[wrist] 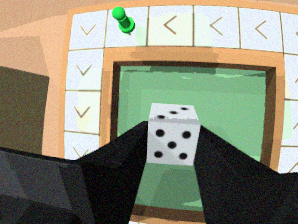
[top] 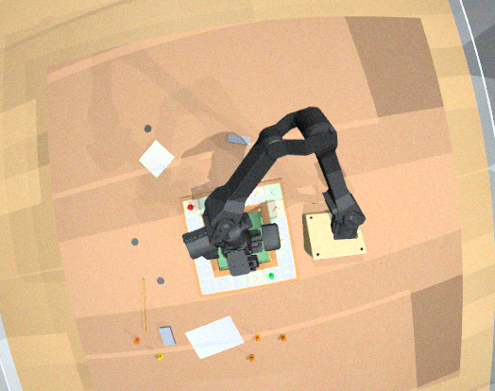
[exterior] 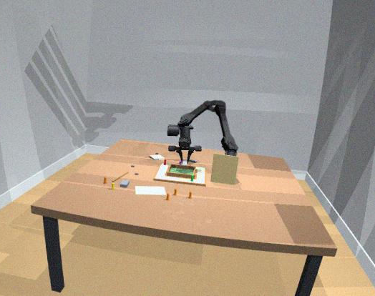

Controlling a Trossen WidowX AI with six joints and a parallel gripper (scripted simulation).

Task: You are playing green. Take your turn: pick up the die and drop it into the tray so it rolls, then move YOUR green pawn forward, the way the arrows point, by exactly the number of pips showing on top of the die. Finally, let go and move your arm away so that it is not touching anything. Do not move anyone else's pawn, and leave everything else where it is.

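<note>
My gripper point(wrist: 171, 130) point(exterior: 184, 163) is shut on the white die point(wrist: 171, 142), above the green-floored tray point(wrist: 109, 120) point(exterior: 182, 176). The die's face toward the wrist camera shows five pips, its far face three. The green pawn point(top: 271, 276) point(exterior: 192, 178) point(wrist: 123, 20) stands on the board's point(top: 289, 278) track, one square from a corner. The red pawn point(top: 190, 207) point(exterior: 164, 162) stands at another corner. The purple pawn point(exterior: 180, 163) stands on the far side. In the top view the arm hides the gripper's fingertips, the die and the purple pawn.
A tan upright panel or box point(top: 319, 246) point(exterior: 224, 169) stands right of the board. Orange pawns point(top: 257, 338) point(exterior: 175, 191), a yellow pawn point(top: 160, 356) point(exterior: 113, 186), a white sheet point(top: 214, 337) point(exterior: 150, 190), a grey block point(top: 167, 335) and a thin stick point(top: 144, 304) lie about the board.
</note>
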